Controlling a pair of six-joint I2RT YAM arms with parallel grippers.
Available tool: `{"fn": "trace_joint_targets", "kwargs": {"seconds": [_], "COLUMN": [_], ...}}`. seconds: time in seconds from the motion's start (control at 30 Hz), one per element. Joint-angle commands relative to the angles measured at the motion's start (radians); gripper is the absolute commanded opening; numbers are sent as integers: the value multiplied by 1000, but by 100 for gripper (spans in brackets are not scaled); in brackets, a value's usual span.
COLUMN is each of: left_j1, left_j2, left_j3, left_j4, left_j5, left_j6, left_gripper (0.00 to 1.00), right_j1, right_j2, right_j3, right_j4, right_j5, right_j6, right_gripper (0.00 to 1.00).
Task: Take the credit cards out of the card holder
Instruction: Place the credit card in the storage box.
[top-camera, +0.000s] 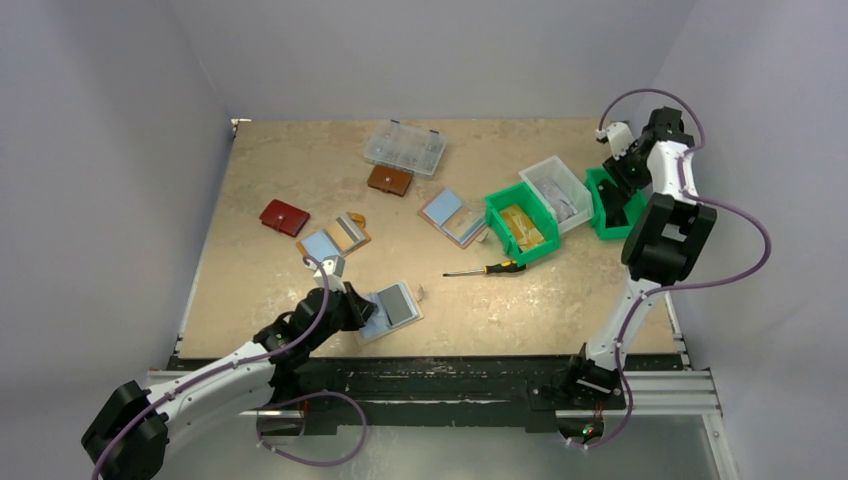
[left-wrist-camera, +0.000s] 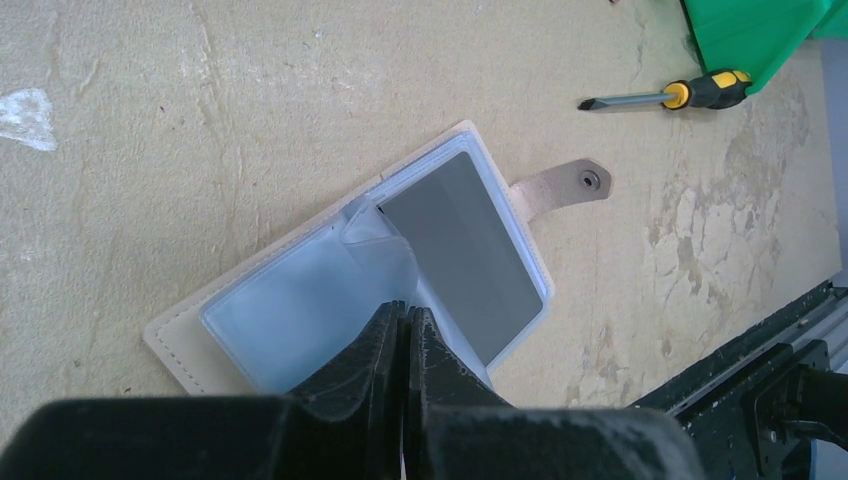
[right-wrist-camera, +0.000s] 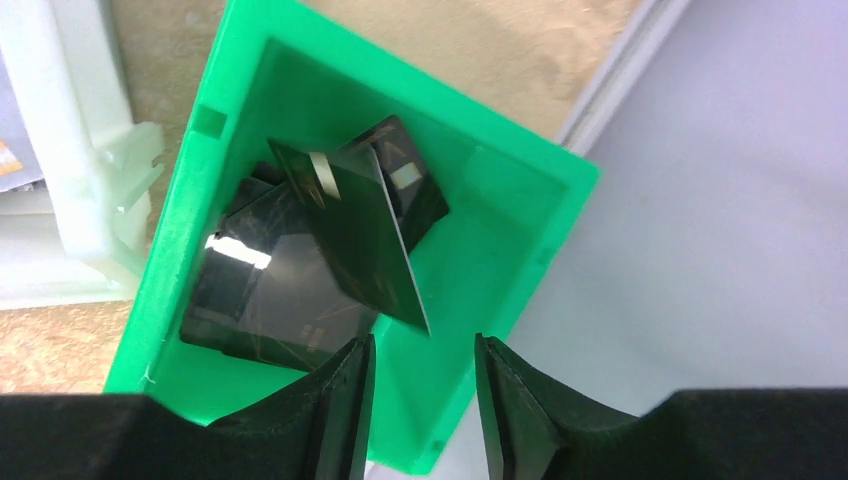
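Pinning the holder (left-wrist-camera: 280, 310) open at the near left of the surface (top-camera: 300, 160), the left end effector (left-wrist-camera: 408, 322) has its jaws closed together. Its tips rest on the clear sleeve beside the fold, and I cannot tell whether a leaf of plastic is nipped between them. The holder lies flat, pale-blue inside up, with its snap tab (left-wrist-camera: 560, 185) splayed out to the right. A grey card (left-wrist-camera: 460, 250) sits in the right-hand pocket, so the emptying is not finished. A screwdriver (left-wrist-camera: 665, 97) lies apart, further right.

At the far right, the right end effector (right-wrist-camera: 422, 350) hangs over a green bin (right-wrist-camera: 170, 260), jaws parted to a middling gap with nothing between them. Dark cards (right-wrist-camera: 330, 230) lie heaped in the bin below, one of them tilted on the others.

The step in hand looks like a drop-off: one card delivered, with the left arm keeping the holder steady for the next. The next move would bring the right arm back across to the holder. It would need to catch the grey card by its exposed edge and draw it out along the pocket while the left holds firm, or the holder may slide or fold shut
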Motion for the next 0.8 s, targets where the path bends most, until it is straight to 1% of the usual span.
{"fn": "trace_joint_targets", "kwargs": {"seconds": [0.0, 0.13, 0.23, 0.37, 0.5, 0.57, 0.7, 0.77], "left_j1": [6, 6, 7, 6, 6, 7, 5, 6], "left_j2": [-5, -5, -10, -14, 11, 42, 114, 149], "left_j3": [26, 27, 27, 19, 10, 14, 32, 43], "left_j4": [50, 49, 50, 73, 154, 189, 250, 282], "left_j5": [14, 16, 21, 41, 105, 134, 191, 214], "left_j6": [-3, 0, 1, 14, 42, 58, 77, 83], "left_gripper": [0, 0, 0, 0, 0, 0, 0, 0], "right_j1": [14, 19, 26, 41, 69, 103, 211, 296], "right_j2": [-134, -159, -189, -294, -455, -552, -694, -742], "right_j3": [-16, -19, -21, -89, -226, -310, -486, -585], "right_j4": [123, 135, 109, 70, 40, 28, 31, 60], "right_j5": [30, 20, -4, -107, -308, -442, -674, -788], "right_j6": [45, 58, 64, 60, 59, 55, 65, 100], "right_gripper": [49, 50, 49, 49, 50, 50, 51, 52]}}
